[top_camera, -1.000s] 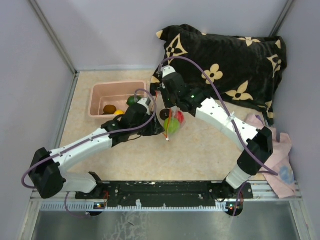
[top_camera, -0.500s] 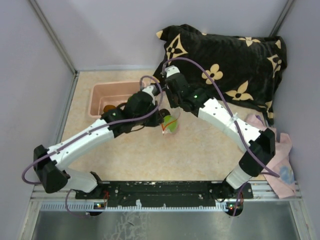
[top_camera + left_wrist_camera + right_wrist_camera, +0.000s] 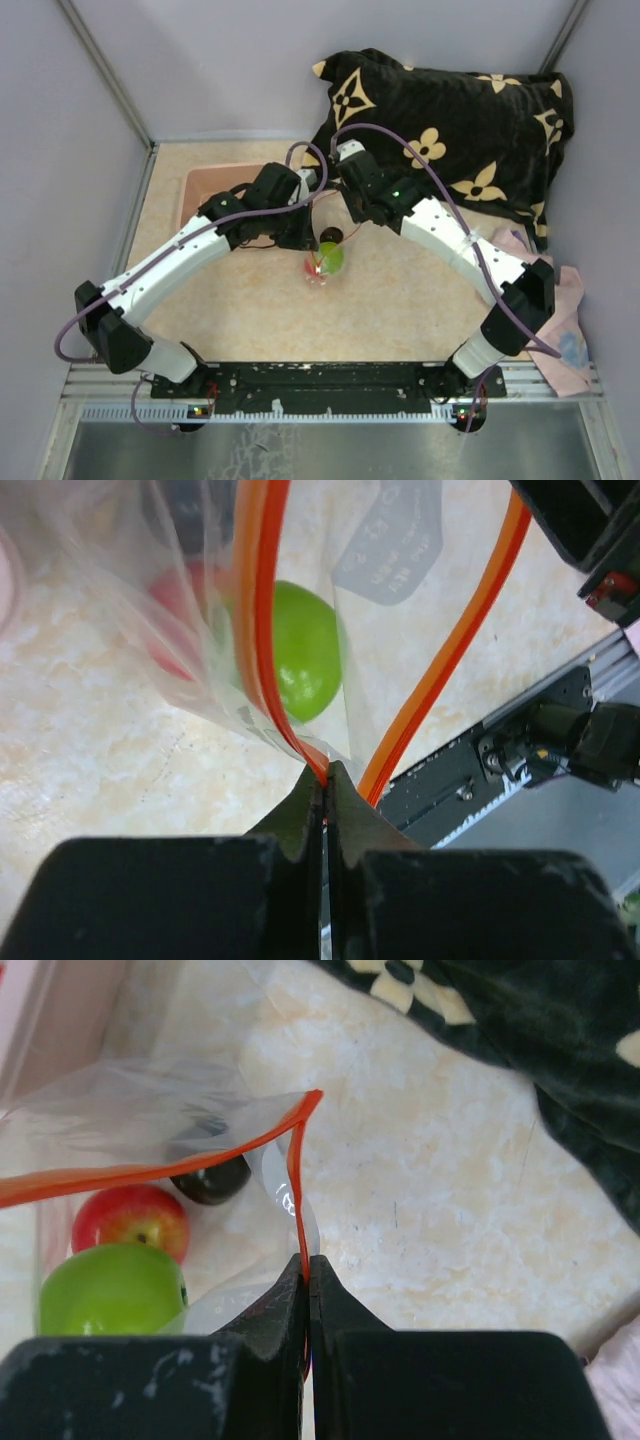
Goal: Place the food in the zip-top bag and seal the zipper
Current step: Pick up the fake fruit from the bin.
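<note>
In the left wrist view, the left gripper (image 3: pixel 323 780) has its jaws pressed together on the orange-red zipper (image 3: pixel 258 630) at one end of the clear bag (image 3: pixel 110 590). The bag's mouth gapes, its two zipper strips parting away from the pinch, and a green fruit (image 3: pixel 300 650) and a red fruit (image 3: pixel 178 615) show through the plastic above the tan table (image 3: pixel 100 770). A black rail (image 3: pixel 500 755) runs at the right. In the right wrist view, the right gripper (image 3: pixel 306 1272) pinches one strip of the zipper. The green and red fruits and a dark brown fruit (image 3: pixel 212 1182) lie inside the bag on the left, and a dark flowered pillow (image 3: pixel 520 1050) lies far right. In the top view, the two arms meet mid-table with the bag between them, just right of a pink bin (image 3: pixel 196 195). A pink cloth (image 3: pixel 565 310) lies near right.
</note>
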Motion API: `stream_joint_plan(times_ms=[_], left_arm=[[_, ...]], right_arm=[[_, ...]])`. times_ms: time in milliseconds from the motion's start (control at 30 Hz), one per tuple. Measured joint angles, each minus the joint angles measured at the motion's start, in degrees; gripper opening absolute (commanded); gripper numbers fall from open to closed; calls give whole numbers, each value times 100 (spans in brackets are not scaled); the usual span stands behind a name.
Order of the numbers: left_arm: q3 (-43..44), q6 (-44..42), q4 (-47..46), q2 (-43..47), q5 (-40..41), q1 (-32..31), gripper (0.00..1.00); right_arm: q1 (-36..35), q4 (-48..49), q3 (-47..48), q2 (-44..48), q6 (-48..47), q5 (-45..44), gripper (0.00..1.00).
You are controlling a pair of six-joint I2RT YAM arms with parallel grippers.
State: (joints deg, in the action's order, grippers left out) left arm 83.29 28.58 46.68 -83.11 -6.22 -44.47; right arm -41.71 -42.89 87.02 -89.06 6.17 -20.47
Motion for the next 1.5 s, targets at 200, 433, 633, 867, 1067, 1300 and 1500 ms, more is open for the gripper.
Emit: stream_joint_plan(times_ms=[200, 433, 633, 867, 1067, 1300, 1500], left_arm=[[15, -190, 96, -116, -461, -11, 0], [929, -426, 503, -466, -713, 24, 0], [758, -492, 444, -98, -837, 144, 0], [227, -485, 431, -111, -837, 260, 4], [50, -470, 98, -109, -839, 260, 20], [83, -487, -227, -105, -638, 280, 69], [535, -623, -299, -107, -446, 435, 82]], right_arm=[[28, -149, -83, -2, -9, 0, 0], [92, -208, -70, -2, -81, -118, 0], [140, -284, -31, 0, -238, -304, 0], [203, -293, -33, 79, -262, -446, 0], [214, -149, 2, 396, -271, -306, 0], [214, 28, 96, 437, -273, 20, 0], [216, 116, 205, 435, -275, 199, 0]])
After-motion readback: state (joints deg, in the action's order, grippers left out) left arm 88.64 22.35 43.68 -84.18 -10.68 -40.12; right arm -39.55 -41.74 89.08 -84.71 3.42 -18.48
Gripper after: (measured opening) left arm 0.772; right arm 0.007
